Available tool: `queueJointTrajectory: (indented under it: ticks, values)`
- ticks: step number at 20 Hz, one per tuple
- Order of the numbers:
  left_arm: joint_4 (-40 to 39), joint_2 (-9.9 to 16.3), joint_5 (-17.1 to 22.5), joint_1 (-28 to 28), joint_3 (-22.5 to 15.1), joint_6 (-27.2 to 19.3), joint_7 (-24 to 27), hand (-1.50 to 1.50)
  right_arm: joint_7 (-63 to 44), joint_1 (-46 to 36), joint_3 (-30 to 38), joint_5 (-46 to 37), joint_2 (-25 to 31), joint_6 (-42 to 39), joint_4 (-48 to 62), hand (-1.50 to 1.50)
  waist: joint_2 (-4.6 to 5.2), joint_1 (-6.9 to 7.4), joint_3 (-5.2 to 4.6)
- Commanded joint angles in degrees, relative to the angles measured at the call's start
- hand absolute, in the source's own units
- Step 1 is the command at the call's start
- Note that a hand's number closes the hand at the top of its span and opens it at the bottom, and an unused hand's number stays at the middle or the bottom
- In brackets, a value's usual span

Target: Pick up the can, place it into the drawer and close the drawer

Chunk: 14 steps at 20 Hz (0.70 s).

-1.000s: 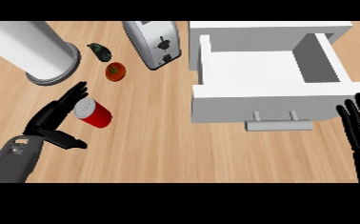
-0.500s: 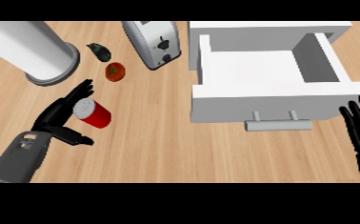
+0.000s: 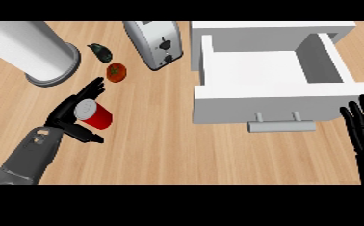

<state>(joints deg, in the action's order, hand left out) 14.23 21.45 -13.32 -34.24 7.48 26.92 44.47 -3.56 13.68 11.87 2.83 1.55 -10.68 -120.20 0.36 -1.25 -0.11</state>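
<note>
Cupping the red can [image 3: 96,115] at the near left, the left hand [image 3: 71,114] has fingers spread apart, apparently not yet clamped. It should curl fully round before lifting toward the open drawer [image 3: 266,106], right.

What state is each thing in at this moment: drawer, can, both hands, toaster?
Drawer: pulled open, nothing inside.
Can: on the counter, upright, not in the drawer.
Left hand: open, fingers around the can, not closed on it.
Right hand: open, resting at the right edge.
Toaster: on the counter beside the drawer, slots not visible.
</note>
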Motion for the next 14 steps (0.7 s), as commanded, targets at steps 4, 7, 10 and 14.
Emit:
queueJointTrajectory:
  ticks: [4,7,10,14]
  values:
    - [1.5,-1.9,-1.3,1.5,-1.9,3.3,6.9,-1.50,-2.1,1.9,1.9,3.2,1.5,-1.5,-3.8,-1.50,-0.22,0.30,0.04]
    - [-0.3,-3.0,-0.6,-1.4,-1.1,3.1,4.2,-1.50,-1.3,3.2,-0.1,1.7,-0.3,-1.3,-4.4,-1.50,-0.07,-0.07,0.02]
    - [-0.9,-4.3,-1.0,-0.8,-1.7,2.8,5.7,1.50,-0.1,1.4,0.7,1.5,0.2,-1.4,-1.3,-1.50,0.13,-0.14,-0.02]
    - [3.2,-6.5,1.3,-0.6,-1.4,5.6,1.0,1.50,-2.0,2.5,1.4,2.6,0.0,-0.6,-3.8,-1.50,-0.39,0.75,0.09]
